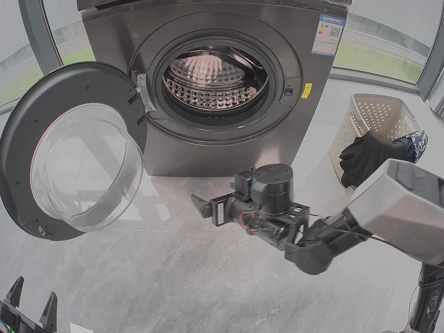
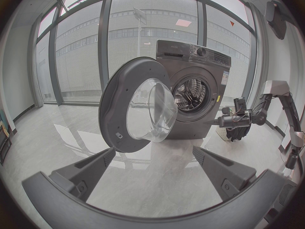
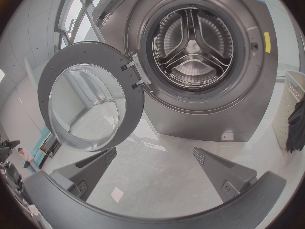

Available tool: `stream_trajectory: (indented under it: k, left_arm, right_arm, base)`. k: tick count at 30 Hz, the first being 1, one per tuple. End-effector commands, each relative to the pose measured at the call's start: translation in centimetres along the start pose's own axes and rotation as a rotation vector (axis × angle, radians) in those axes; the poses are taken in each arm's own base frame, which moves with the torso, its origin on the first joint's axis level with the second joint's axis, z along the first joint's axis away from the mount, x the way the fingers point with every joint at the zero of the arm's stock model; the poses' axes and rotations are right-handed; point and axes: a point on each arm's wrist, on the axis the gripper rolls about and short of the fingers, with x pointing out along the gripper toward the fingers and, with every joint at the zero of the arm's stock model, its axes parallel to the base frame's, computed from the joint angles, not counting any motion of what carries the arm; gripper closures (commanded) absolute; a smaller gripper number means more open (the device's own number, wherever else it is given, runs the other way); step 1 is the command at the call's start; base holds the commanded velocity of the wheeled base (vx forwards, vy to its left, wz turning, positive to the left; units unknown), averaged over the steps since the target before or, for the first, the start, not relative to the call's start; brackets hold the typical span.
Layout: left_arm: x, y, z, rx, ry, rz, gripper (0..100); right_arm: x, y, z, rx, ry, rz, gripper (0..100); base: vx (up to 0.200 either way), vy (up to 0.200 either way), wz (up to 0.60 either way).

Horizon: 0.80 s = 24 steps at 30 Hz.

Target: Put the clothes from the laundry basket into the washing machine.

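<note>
Right claw hangs open, empty, facing the drum; next, grab clothes from the laundry basket to its right.

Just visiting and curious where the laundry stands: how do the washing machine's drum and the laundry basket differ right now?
The drum is shiny metal and round; the laundry basket is pale plastic with straight walls. The drum faces forward and looks empty; the laundry basket opens upward and holds clothes, a black garment draped over its rim. Both have walls dotted with small holes.
</note>
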Motion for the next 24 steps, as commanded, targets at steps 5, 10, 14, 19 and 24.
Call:
stream_trajectory:
  k: [5,10,14,19,24]
  left_arm:
    - [0.0,0.0,-0.5,0.000,0.007,0.000,0]
    - [0.0,0.0,-0.5,0.000,0.007,0.001,0]
    - [0.0,0.0,-0.5,0.000,0.007,0.000,0]
    - [0.0,0.0,-0.5,0.000,0.007,0.000,0]
    - [0.0,0.0,-0.5,0.000,0.007,0.000,0]
  right_arm:
    - [-26.5,-8.6,3.9,-0.083,-0.155,-0.265,0]
    - [-32.5,-9.4,1.2,-0.093,-0.191,-0.389,0]
    - [-36.1,-8.7,-0.5,-0.082,-0.173,-0.414,0]
    - [-40.9,-7.6,-4.7,-0.090,-0.119,-0.495,0]
    - [-42.6,-7.0,-6.3,-0.082,-0.147,-0.536,0]
  base:
    - [0.000,0.000,0.00]
    - [0.000,0.000,0.00]
    - [0.000,0.000,0.00]
    - [0.000,0.000,0.00]
    - [0.000,0.000,0.00]
